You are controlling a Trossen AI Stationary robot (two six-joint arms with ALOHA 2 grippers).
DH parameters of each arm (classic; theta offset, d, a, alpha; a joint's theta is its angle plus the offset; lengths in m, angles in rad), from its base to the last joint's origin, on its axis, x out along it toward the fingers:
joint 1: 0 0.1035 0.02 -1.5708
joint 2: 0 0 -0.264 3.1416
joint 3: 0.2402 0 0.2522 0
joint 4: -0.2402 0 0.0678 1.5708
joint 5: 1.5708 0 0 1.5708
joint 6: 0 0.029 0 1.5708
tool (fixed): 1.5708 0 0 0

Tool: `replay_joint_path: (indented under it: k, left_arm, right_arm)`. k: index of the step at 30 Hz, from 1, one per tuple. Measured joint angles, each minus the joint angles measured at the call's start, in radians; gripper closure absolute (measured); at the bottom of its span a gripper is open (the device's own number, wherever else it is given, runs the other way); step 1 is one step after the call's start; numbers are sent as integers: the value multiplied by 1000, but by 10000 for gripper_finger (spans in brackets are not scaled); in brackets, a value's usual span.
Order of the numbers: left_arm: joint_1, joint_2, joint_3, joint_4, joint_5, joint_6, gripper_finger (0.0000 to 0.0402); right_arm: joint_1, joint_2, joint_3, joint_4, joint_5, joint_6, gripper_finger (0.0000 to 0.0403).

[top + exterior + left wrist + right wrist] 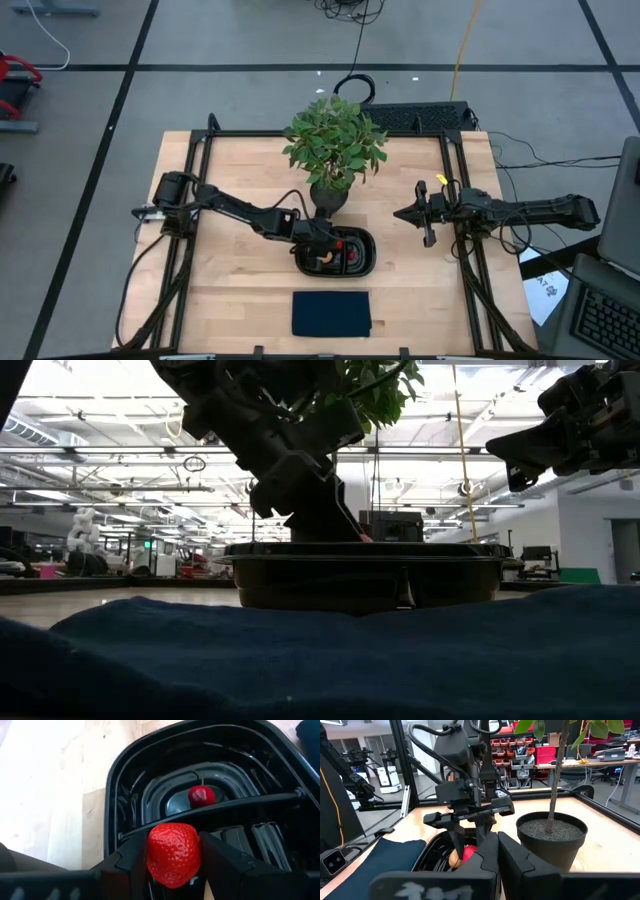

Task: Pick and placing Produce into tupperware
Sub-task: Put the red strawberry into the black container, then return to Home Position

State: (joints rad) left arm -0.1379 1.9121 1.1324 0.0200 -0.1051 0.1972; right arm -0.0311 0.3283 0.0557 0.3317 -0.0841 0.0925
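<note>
Strawberry (173,853) pinched btwn my left gripper (172,865) fingers, low over the black tupperware (120,795). Dark red berry (201,796) sits in the compartment beyond the divider. Right gripper (425,214) waits off to the side, fingers closed, nothing in them.

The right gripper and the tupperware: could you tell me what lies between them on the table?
In the high view, only bare wooden table lies between the right gripper and the tupperware; the potted plant stands farther back.

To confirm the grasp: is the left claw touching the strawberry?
Touching. The left wrist view shows the left claw with both fingers pressed against the strawberry.
</note>
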Motion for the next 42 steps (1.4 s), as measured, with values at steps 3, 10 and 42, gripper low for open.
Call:
replay_joint_path:
  k: [3, 10, 42]
  left_arm:
    - [0, 0, 0, -15, 4, -1, 238]
    - [0, 0, 0, -32, 9, -9, 238]
    - [1, -1, 0, -22, 50, 44, 154]
  right_arm:
    - [0, 0, 0, 0, 0, 0, 403]
    - [0, 0, 0, 0, 0, 0, 403]
    - [0, 0, 0, 0, 0, 1, 403]
